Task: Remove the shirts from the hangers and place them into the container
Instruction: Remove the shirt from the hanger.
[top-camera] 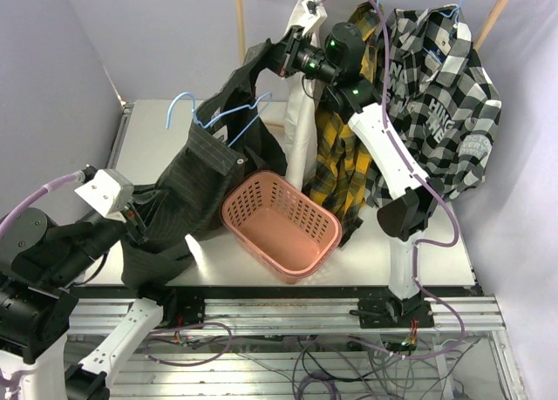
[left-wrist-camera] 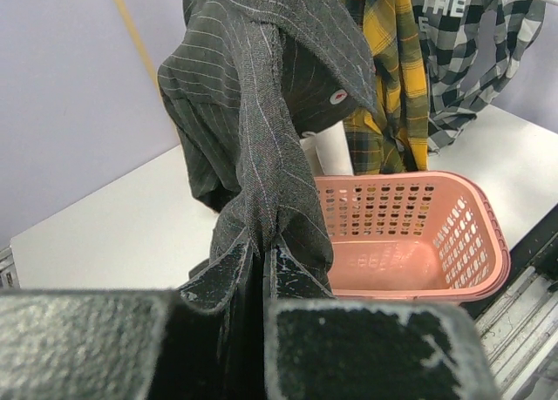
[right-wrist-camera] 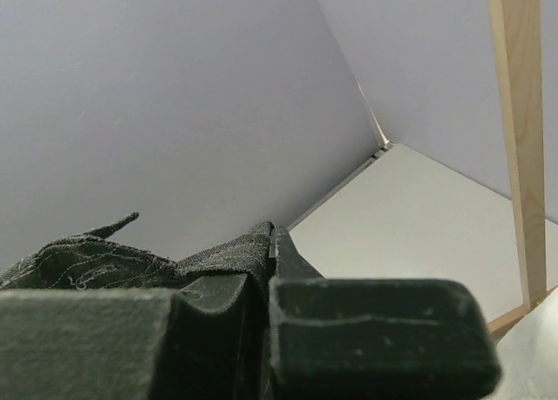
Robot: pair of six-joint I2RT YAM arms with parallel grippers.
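A pink basket (top-camera: pixel 281 219) sits empty on a white table (top-camera: pixel 166 134). A dark shirt (top-camera: pixel 200 182) is stretched in the air just left of the basket, and one fold droops against the basket's left rim. The left gripper (left-wrist-camera: pixel 261 252), high and to the left of the basket, is pinched narrow on the shirt's lower end. The right gripper (top-camera: pixel 266 60), high behind the basket, is clamped tight on the shirt's upper end. A blue hanger (top-camera: pixel 218 117) pokes out of the shirt's top, behind and left of the basket. Behind the basket hang a white shirt (top-camera: pixel 301 130) and a yellow plaid shirt (top-camera: pixel 336 156). A checked shirt (top-camera: pixel 436 95) hangs behind and to the right.
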